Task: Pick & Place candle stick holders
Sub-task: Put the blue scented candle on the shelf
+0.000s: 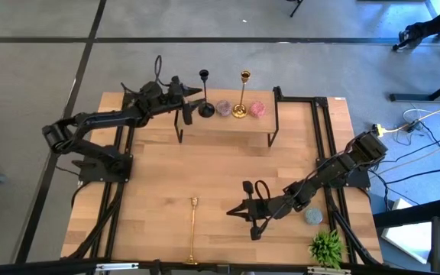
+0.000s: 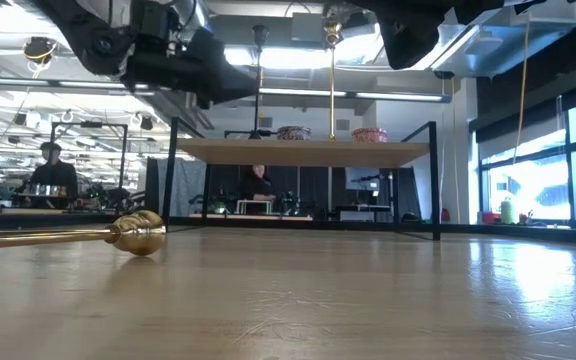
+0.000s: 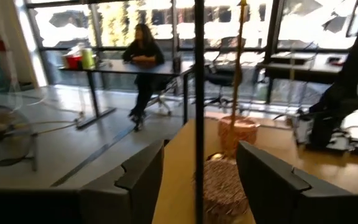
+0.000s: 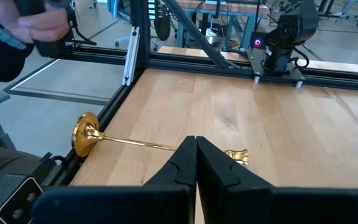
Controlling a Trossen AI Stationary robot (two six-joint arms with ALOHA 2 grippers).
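A gold candle stick holder lies flat near the table front edge, stem running front to back. The clenched, empty right pincer hovers nearest. On the far shelf, the released left pincer straddles the upright black candle stick holder.

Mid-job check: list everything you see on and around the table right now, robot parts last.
Black metal candle stick holder: one, upright on shelf, between the open left fingers.
Gold metal candle stick holder: one, upright on shelf.
Second gold candle stick holder: one, lying on the table near its front edge.
Small round candles: two on the shelf, pinkish; one grey by the plant.
Wooden shelf on black legs: one, table's far side.
Green leafy plant: one, front right corner.
Left hand: open, at the black holder.
Right hand: shut, empty, above the table.
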